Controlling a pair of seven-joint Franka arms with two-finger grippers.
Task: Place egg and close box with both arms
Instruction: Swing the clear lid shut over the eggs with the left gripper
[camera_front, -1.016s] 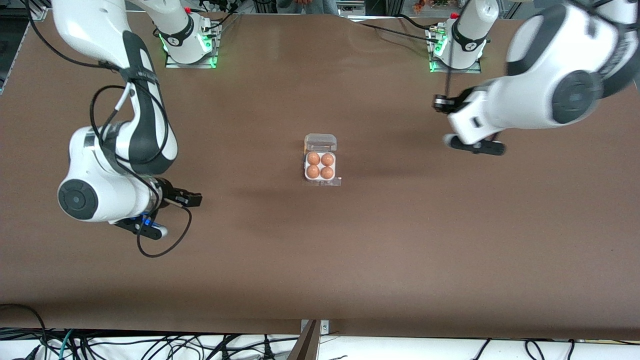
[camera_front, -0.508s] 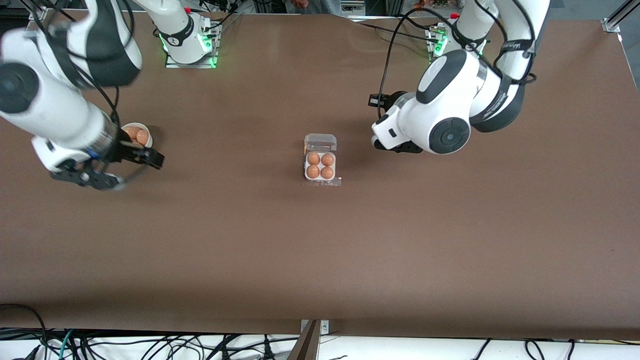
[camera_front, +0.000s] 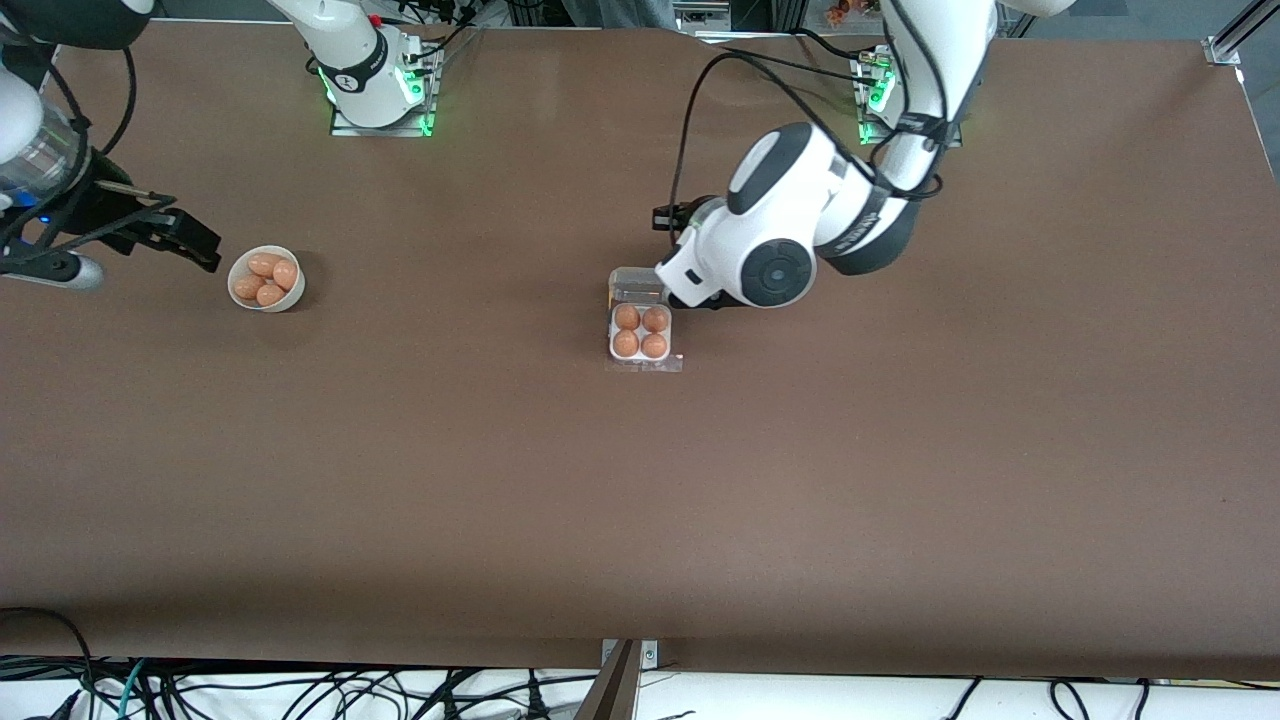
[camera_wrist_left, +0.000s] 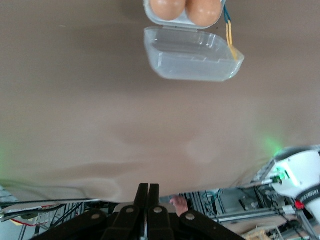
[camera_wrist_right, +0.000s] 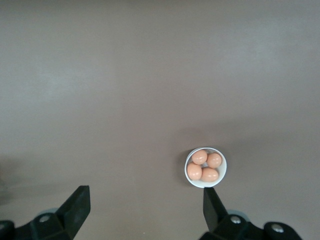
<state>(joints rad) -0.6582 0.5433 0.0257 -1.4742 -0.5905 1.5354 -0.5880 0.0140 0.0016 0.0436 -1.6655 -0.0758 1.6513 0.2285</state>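
Right hand: held over the bench at the right arm's end, just beside the bowl; its fingers are spread wide apart and nothing is held between them.
Bowl: a round white bowl, set on the bench toward the right arm's end; four orange-brown eggs are heaped in it, as is also seen in the right wrist view.
Box: placed at the middle of the bench, well apart from the bowl; its whitish tray is filled, one egg being seated in each of the four cells.
Egg: seated in a cell of the row next to the hinge.
Lid: clear plastic, folded back open and laid flat on the bench, on the side of the tray farther from the front camera.
Left hand: held well above the bench just beside the lid, toward the left arm's end; its fingers are pressed together on nothing.
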